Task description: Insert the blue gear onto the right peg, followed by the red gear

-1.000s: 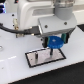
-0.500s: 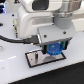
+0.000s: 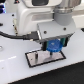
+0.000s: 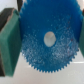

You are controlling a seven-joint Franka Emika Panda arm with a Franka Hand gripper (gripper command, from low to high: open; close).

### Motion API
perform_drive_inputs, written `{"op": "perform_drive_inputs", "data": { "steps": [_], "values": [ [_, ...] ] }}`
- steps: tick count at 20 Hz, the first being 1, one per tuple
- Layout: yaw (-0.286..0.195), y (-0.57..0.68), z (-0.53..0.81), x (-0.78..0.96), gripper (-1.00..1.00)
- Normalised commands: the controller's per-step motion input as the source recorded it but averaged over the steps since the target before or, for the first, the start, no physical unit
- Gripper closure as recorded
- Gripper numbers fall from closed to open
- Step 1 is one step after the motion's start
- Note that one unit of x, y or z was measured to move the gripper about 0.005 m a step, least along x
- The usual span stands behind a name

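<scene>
Blue gear (image 4: 46, 40), a large flat bright-blue toothed disc of what looked like hard plastic with a round centre hole, sat clamped in the claw (image 4: 46, 42), whose dark-green padded fingers (image 4: 9, 42) pressed on opposite edges of the toothed rim. Going from the exterior view's left to its right: a black cable (image 3: 15, 36) curved in over the white worktop (image 3: 12, 67), then came the grey rectangular plate with a black rim (image 3: 36, 58) lying flat, and above the plate's right part hung the white arm with the claw pointing down and the gear held level just over the plate. Whether the gear was already touching the plate or a peg could not be told at that sharpness, though two dark pegs could be made out on the plate; the red gear was not in sight. By my judgement the disc would handle as light and stiff, unlikely to bend or break, yet its teeth give the pads only narrow ridges to bear on, so it could tilt or twist if pushed against a pin off-centre; taking it across its widest line, as it was held, seemed the soundest hold, leaving the hole free. The wrist view alone showed the grip and the open centre hole, with something pale behind it that I could not identify; the exterior view alone showed where the gear stood relative to the plate.
</scene>
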Motion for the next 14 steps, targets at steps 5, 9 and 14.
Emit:
{"op": "perform_drive_inputs", "data": {
  "steps": [5,9,14],
  "values": [
    [0.0,-0.09,-0.03,0.14,1.0],
    [0.0,-0.09,-0.07,0.24,1.0],
    [0.0,-0.04,-0.09,0.26,1.0]
  ]
}}
